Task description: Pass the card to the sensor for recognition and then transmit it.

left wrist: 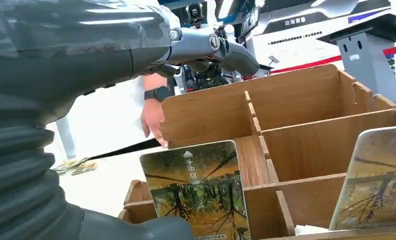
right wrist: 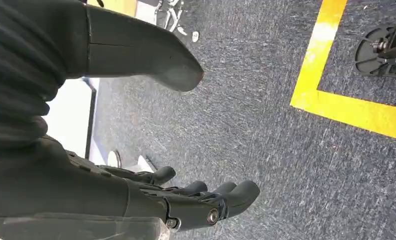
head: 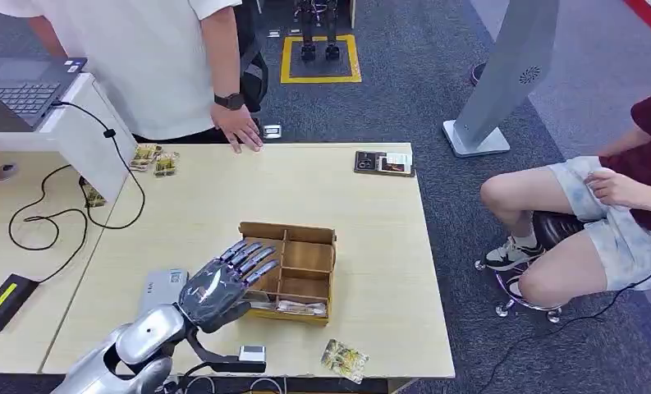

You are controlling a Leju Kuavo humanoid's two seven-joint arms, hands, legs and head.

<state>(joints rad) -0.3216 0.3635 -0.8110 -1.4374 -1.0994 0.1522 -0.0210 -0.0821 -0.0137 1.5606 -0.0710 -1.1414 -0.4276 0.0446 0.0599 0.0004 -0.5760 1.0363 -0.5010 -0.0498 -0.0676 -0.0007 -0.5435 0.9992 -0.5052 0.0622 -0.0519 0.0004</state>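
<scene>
Head view, table [head: 223, 185]: a wooden compartment box [head: 293, 267] is stood near the front edge, and the left hand [head: 223, 283] is held over the box's left side with fingers spread and nothing gripped. A grey sensor unit [head: 159, 287] is lain just left of the hand. One loose card [head: 344, 359] is lain at the front edge, right of a small white device [head: 252, 354]; further cards [head: 153, 158] are lain at the far left corner, near a person's hand [head: 240, 127] resting on the table's far edge.

Left wrist view: a card with an autumn-tree print [left wrist: 198, 192] is stood upright in a near compartment, just beyond the thumb [left wrist: 136, 227], whether touching cannot be told.

Right wrist view: the right hand [right wrist: 136, 195] is hung over grey carpet [right wrist: 265, 130], fingers apart, holding nothing.
</scene>
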